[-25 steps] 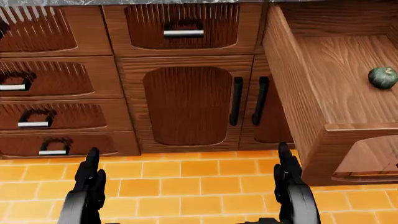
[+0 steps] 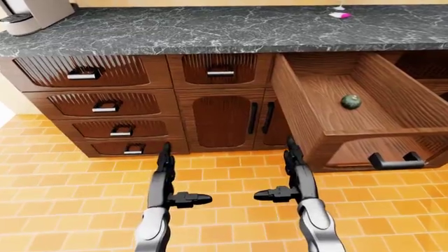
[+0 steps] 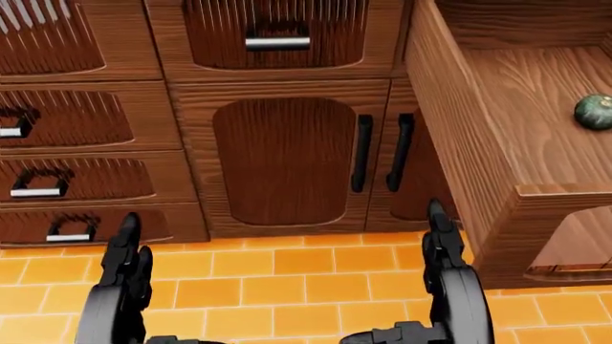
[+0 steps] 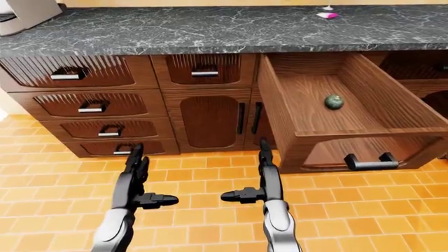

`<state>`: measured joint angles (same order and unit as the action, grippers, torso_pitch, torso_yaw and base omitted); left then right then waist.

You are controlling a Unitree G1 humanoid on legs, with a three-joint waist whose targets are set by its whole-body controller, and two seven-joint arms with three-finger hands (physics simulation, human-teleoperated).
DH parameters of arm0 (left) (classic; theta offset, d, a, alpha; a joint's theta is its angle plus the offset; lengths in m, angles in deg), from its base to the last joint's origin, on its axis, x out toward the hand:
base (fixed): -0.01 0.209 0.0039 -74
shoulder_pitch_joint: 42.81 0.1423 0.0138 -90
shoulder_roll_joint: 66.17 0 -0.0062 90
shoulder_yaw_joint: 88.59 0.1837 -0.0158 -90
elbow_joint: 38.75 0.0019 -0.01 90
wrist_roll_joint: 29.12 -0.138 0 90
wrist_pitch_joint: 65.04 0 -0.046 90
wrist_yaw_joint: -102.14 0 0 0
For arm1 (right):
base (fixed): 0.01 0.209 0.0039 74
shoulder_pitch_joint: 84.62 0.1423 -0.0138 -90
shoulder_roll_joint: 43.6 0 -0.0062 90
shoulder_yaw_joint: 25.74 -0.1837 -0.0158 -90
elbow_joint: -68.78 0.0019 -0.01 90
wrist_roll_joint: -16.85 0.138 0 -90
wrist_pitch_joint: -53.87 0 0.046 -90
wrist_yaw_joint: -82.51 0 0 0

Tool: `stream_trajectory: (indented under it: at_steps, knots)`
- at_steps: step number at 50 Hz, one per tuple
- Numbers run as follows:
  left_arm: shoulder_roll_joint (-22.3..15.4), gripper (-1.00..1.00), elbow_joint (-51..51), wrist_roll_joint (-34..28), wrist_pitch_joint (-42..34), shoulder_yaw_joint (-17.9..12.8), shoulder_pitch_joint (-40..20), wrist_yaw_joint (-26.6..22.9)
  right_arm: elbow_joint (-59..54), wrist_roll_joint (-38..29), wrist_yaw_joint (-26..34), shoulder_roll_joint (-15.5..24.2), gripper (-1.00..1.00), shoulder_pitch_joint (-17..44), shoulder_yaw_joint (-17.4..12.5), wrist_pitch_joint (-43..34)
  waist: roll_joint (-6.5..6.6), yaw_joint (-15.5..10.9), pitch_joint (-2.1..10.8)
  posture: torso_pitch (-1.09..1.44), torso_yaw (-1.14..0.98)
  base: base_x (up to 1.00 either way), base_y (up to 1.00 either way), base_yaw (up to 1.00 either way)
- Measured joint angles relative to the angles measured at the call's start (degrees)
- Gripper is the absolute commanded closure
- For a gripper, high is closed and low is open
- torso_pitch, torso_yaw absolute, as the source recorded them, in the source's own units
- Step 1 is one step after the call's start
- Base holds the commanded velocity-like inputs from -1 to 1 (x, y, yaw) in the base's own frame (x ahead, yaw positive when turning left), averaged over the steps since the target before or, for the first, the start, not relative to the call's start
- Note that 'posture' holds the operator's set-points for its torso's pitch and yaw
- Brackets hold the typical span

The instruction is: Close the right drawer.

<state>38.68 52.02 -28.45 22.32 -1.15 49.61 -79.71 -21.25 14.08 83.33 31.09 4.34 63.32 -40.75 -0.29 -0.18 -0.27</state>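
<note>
Since half a second ago the whole head view has slid: the cabinet fronts sit a little to the left and fill more of the picture, so the camera has moved while the furniture stays put, and both hands reach a touch higher against the cabinet fronts than they did. The dark marble counter (image 2: 210, 29) runs across the top of the left-eye view, over a bank of brown wooden cabinets. The right drawer (image 2: 329, 113) stands pulled far out over the orange tiled floor (image 2: 77, 199), its front panel and black handle (image 2: 395, 161) facing the bottom right of that view. Left of it are the two narrow cabinet doors (image 3: 287, 161) with upright black pulls, and further left a stack of four shut drawers (image 2: 105, 107). The left hand (image 2: 166, 184) and the right hand (image 2: 294, 178) hover above the tiles, well apart from each other, each with fingers held straight toward the cabinets and the thumb sticking out sideways toward the other hand, spread and gripping nothing. The right hand is near the drawer's left wall but not touching it. Inside the drawer a small round green ball (image 2: 351, 101) rests on the wooden bottom, and a tiny pink object (image 2: 340, 15) lies on the counter above.
</note>
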Motion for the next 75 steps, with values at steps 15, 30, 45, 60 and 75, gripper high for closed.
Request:
stream_trajectory:
  at_steps: [15,30,45,60,75]
  knots:
    - [-1.6,-1.00,-21.3,-1.0,-14.3,-4.5,-0.7,2.3,30.9,-2.9,1.7,0.5,-1.00,1.4,1.4,-21.7,0.03,-0.2,-0.29,0.00,0.00,0.00,0.00,0.00]
    - [-2.7,-1.00,-29.0,-7.2,-27.1,-1.8,-11.9,0.2,41.1,-6.7,3.7,2.6,-1.00,10.6,-2.2,-36.7,0.13,0.0,-0.37,0.00,0.00,0.00,0.00,0.00]
    - [-2.5,-1.00,-27.1,-7.8,-27.0,-1.9,-12.2,0.0,38.5,-3.7,4.9,2.6,-1.00,10.4,-2.5,-36.7,0.09,-0.2,-0.54,0.00,0.00,0.00,0.00,0.00]
    - [-2.5,-1.00,-25.8,-6.7,-25.7,-2.4,-11.3,0.6,38.2,-7.0,3.4,4.2,-1.00,10.6,-1.6,-39.0,0.78,0.2,-1.78,0.00,0.00,0.14,-0.01,0.00]
    - [-3.1,-1.00,-27.0,-6.4,-25.1,-3.8,-10.7,1.2,39.9,-10.9,5.9,2.4,-1.00,11.1,-0.2,-38.4,-2.96,-2.1,-1.18,0.00,0.00,0.44,-0.21,0.00]
